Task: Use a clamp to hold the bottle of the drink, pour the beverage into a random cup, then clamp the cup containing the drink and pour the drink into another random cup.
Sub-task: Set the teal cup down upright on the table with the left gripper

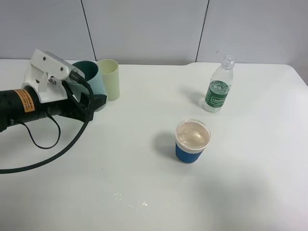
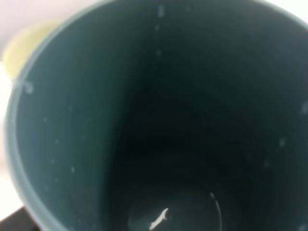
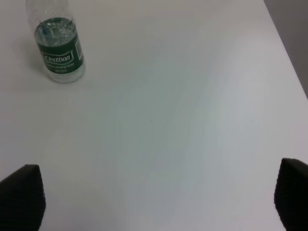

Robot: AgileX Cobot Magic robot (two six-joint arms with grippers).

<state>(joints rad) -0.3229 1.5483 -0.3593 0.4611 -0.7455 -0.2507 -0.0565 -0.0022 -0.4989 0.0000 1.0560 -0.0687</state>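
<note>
Wide white table (image 1: 144,192) under everything, bare apart from a few pale specks near its front edge. On the left, bulky black robot arm reaching in, left pincer (image 1: 89,98) with whitish-grey plates pressed tight on the plain pale teal plastic tumbler (image 1: 91,79); wrist view staring into the dark green inside, only a glint at the bottom, so seemingly emptied. Held tilted at the back left, touching or just beside the taller pale yellow-green cup (image 1: 109,78). Key line for the coming move: short white-rimmed cup with ribbed blue sleeve (image 1: 192,141) well apart, to the right and nearer the front, upright, mouth up, already showing pale liquid. Left arm by far the nearer. Right pincer (image 3: 154,202) spread wide, empty, looking down on the small clear plastic bottle with dark green label (image 1: 219,86), upright at the back right. Count: one table, two pincers, three cups, one bottle.
</note>
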